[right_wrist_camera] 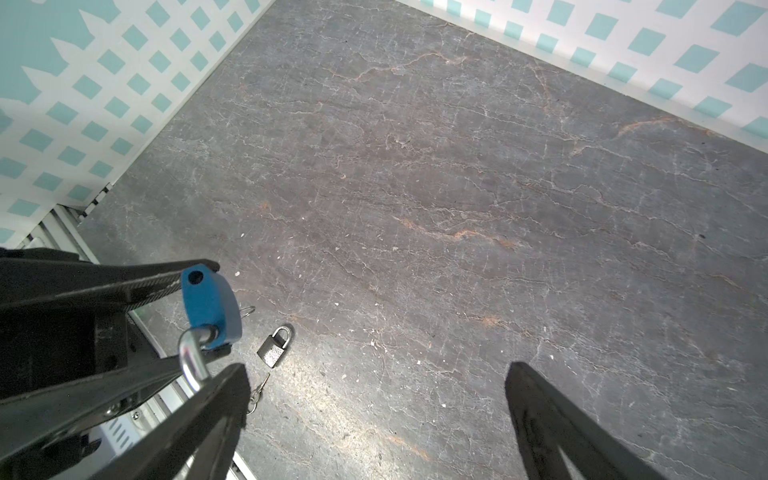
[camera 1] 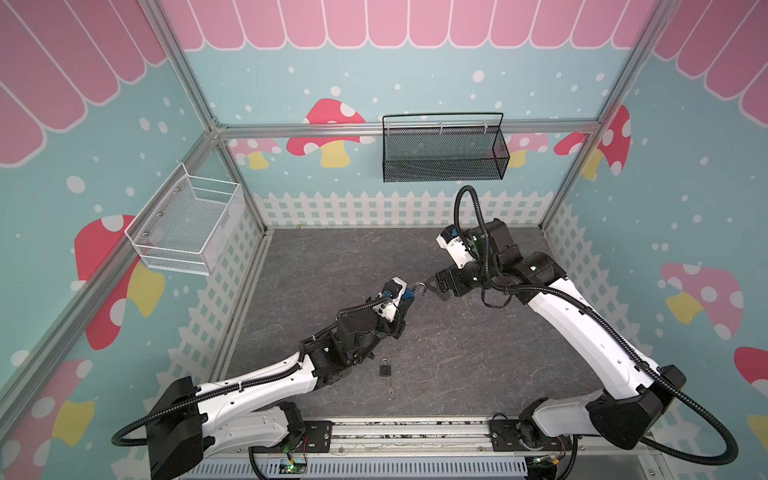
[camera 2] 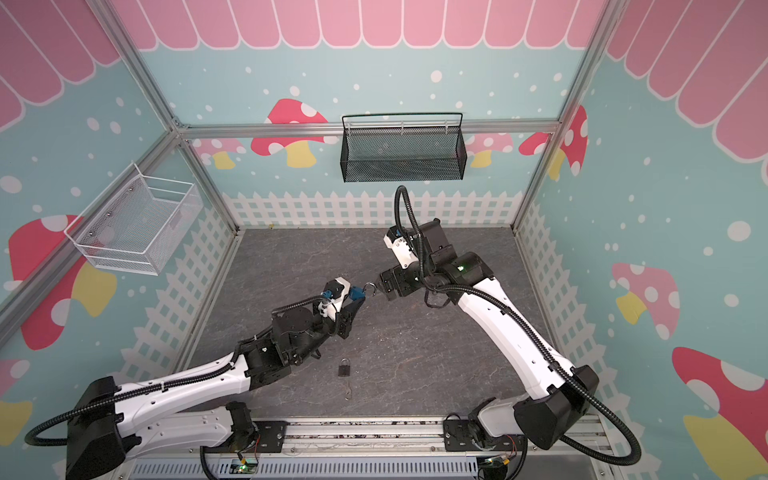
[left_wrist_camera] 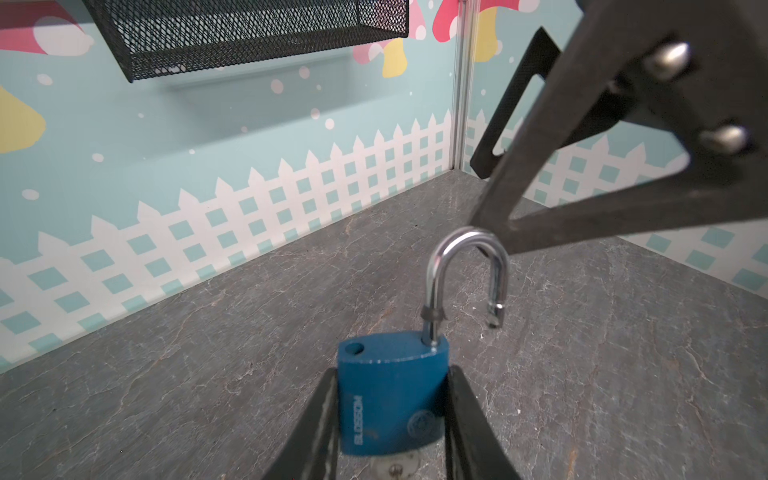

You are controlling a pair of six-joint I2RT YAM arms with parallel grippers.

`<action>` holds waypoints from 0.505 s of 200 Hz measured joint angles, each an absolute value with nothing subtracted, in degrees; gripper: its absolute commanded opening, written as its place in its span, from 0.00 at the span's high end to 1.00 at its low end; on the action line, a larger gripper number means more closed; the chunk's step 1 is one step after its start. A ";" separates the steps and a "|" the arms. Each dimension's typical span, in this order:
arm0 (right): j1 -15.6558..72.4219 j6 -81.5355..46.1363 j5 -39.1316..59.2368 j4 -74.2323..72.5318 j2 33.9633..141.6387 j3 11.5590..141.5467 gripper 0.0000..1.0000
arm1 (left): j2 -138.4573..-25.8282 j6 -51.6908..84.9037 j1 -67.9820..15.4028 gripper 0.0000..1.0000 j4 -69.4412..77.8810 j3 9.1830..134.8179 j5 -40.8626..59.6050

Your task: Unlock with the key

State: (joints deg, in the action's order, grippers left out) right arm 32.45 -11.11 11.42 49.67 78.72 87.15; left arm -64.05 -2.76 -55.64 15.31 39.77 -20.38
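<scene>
I am clamping my left claw point(left_wrist_camera: 390, 374) on the blue padlock point(left_wrist_camera: 390, 403), its shackle point(left_wrist_camera: 465, 245) standing open just ahead. My right claw point(right_wrist_camera: 374, 368) is hanging wide apart, one finger point(left_wrist_camera: 523, 174) brushing that shackle. A nudge risks twisting the padlock loose.

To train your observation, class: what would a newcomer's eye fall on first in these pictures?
First, the blue metal padlock, its silver shackle open, clamped in the left gripper above mid-table. The right gripper stands wide open, one finger right by the shackle. Nearer the arms' bases, a small grey padlock lies on the dark stone-look table with a small key beside it.
</scene>
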 measured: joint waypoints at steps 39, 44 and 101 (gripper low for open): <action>32.08 -11.64 10.85 49.25 75.94 84.97 0.00 | -64.25 -1.41 -55.48 1.00 14.68 40.21 -21.69; 31.97 -11.70 10.31 49.19 75.68 84.79 0.00 | -64.62 -0.89 -55.35 1.00 14.24 40.71 -21.76; 31.07 -17.34 2.52 43.29 69.78 71.90 0.02 | -72.82 11.33 -50.63 1.00 1.32 52.16 -21.67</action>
State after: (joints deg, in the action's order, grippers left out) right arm 31.07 -17.34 2.52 43.29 69.78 71.90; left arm -72.82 11.33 -50.63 1.32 52.16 -21.67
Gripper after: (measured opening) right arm 0.980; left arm 0.322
